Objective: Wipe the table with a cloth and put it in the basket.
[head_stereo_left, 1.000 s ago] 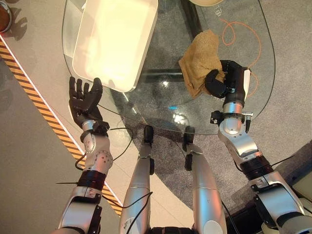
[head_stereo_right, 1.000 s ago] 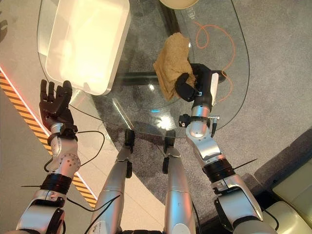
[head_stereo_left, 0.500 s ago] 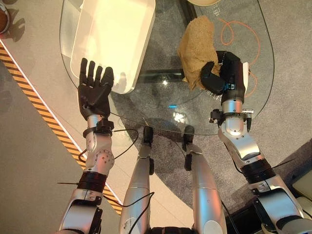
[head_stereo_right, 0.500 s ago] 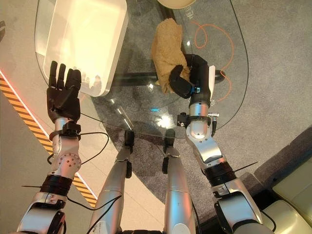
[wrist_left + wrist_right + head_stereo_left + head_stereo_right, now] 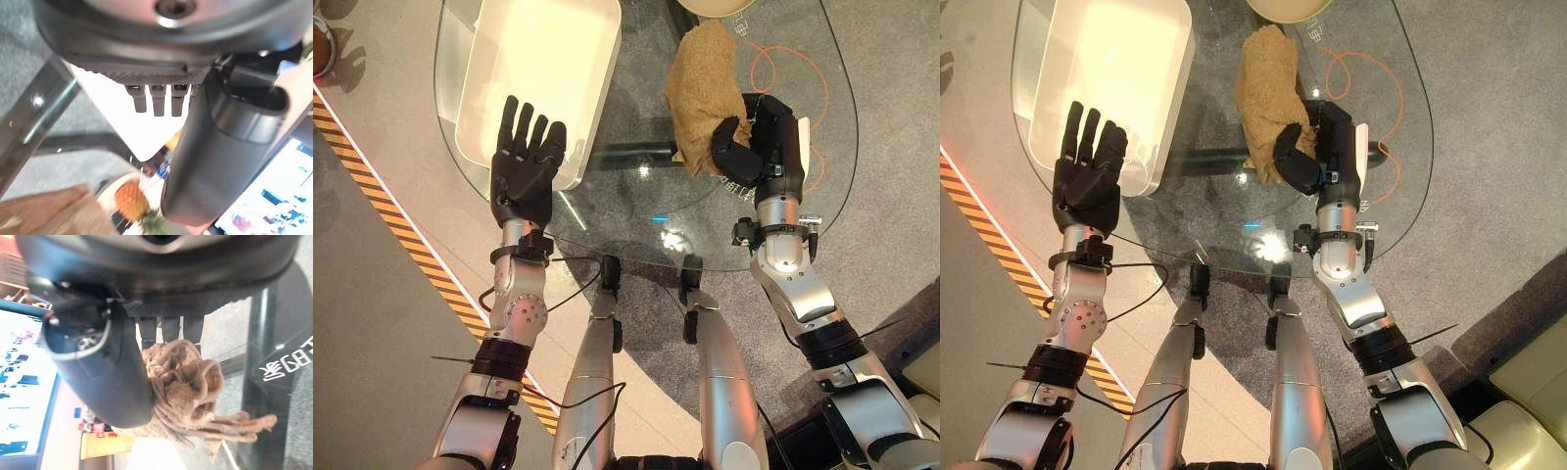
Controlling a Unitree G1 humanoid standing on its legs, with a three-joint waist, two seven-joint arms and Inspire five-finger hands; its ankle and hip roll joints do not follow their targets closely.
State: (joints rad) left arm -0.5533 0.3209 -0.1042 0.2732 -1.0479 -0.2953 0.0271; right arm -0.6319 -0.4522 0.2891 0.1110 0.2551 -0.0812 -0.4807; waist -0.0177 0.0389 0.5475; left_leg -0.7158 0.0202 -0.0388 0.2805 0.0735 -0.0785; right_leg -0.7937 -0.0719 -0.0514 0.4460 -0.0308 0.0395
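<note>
1 nubby tan cloth (image 5: 702,90) — glass table (image 5: 646,211)

Two shiny grey arms with dark hands

The left hand (image 5: 527,166) is black all over, with ridged fingers and a thick, smooth thumb. The right hand (image 5: 759,147) is black too, with a white strip down its side at 3 o'clock. Each hand sits on a round silver wrist with a black ring. The left arm (image 5: 514,313) and the right arm (image 5: 793,284) are smooth silver-grey tubes with rounded joints. Small dark screws dot the left arm's round joint. A wide black band wraps each arm toward 6 o'clock.
</note>
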